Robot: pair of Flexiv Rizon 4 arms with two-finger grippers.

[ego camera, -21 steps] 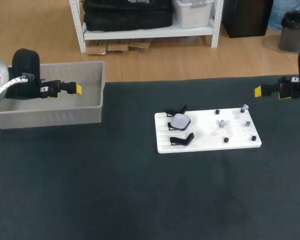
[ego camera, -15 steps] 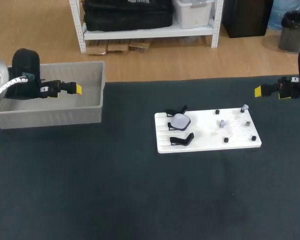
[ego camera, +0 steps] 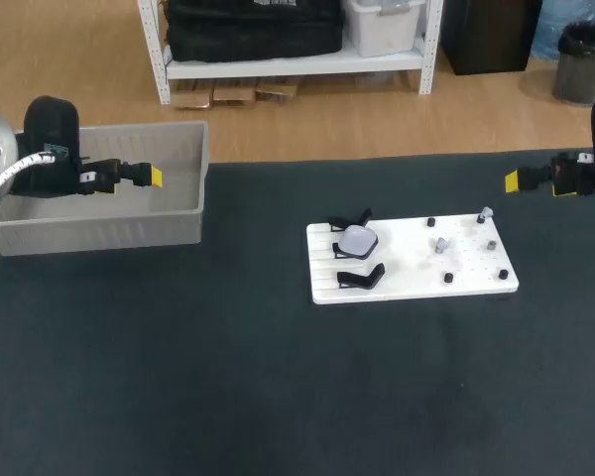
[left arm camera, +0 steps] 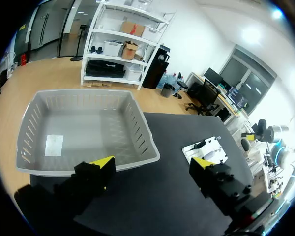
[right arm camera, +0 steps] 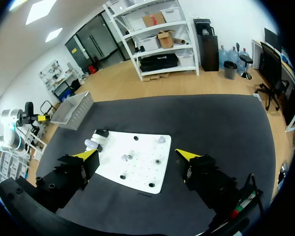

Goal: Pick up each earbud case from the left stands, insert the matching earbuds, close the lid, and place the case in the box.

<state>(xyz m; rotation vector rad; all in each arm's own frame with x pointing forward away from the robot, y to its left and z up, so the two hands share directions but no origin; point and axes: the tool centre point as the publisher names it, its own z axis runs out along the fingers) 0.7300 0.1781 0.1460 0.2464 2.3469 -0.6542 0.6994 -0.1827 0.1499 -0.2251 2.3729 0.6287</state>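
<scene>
case: earbud case point(ego camera: 358, 239), pale and rounded, sits on the middle black stand point(ego camera: 343, 251) at the left end of the white board point(ego camera: 407, 270).
earbuds: small pale pieces point(ego camera: 441, 244) further right on the board; too small to be sure.
box: grey bin point(ego camera: 99, 233), well apart from the board.
left gripper point(left arm camera: 152, 161): spread wide, empty, above the bin's wall.
right gripper point(right arm camera: 137, 155): spread wide, empty, board ahead of it.
handling (judged): light, hard, smooth shell, likely slippery; pinch the base across its sides, below the lid seam.
</scene>
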